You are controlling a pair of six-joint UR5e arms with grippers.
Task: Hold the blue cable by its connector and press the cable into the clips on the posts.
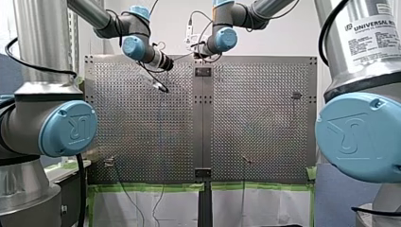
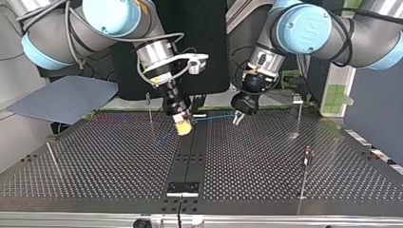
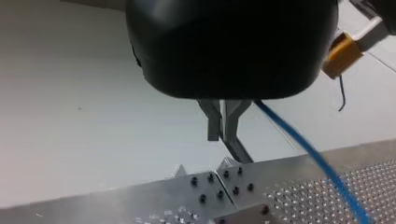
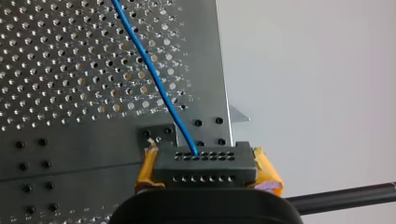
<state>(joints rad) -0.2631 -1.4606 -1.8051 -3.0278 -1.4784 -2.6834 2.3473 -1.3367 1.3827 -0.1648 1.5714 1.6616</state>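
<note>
Perforated worktop (image 2: 266, 161), top view: at 12 o'clock my right pincer (image 2: 183, 127) clamps the rigid connector (image 4: 205, 163), the sensible hold. The blue cable (image 4: 154, 79), limp and light, passes beside my closed left pincer (image 3: 222, 135).

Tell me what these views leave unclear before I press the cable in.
Clips on the posts: too small in the top and front views.
Blue cable's free end: runs off the right wrist view's edge, faint in the top view.
Whether my left claw grips the cable: its black body hides the contact in the left wrist view.
</note>
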